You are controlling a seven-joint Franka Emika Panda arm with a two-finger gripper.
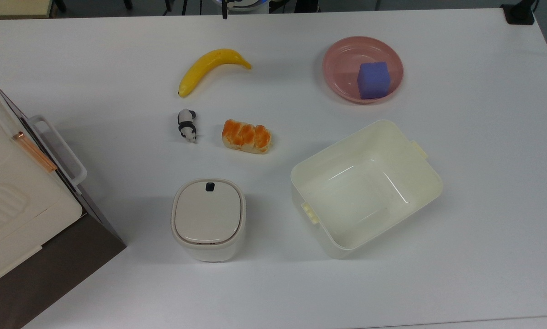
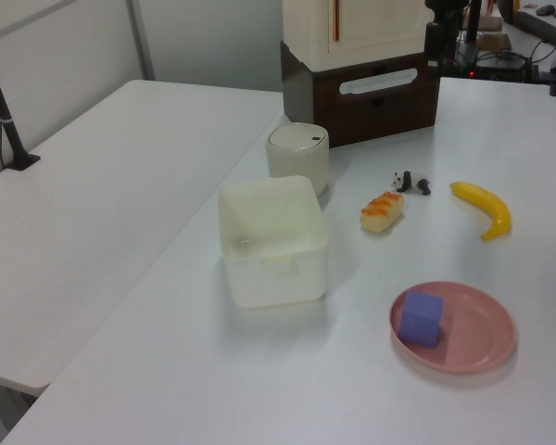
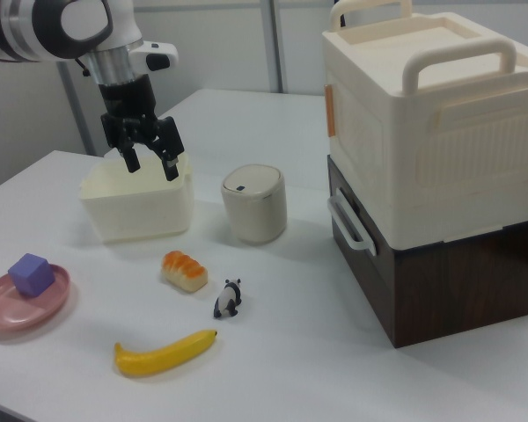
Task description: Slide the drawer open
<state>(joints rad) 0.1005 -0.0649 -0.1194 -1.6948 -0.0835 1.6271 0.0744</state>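
One banana point(image 3: 165, 353) is seen nearest in the right view, then a panda figurine point(image 3: 229, 297). The drawer point(image 3: 370, 248) is seen closed, at the right view's right. Farther back, the gripper point(image 3: 148, 163) is held spread, grasping nothing.

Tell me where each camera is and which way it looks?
Top view: above the table, looking straight down at the banana, the tub and the bin.
Left view: off the end by the pink plate, looking along the table toward the drawer.
Right view: low, beside the banana, looking across; the arm and its open tool hang high on the banana's side of the table.
All three share the panda toy.
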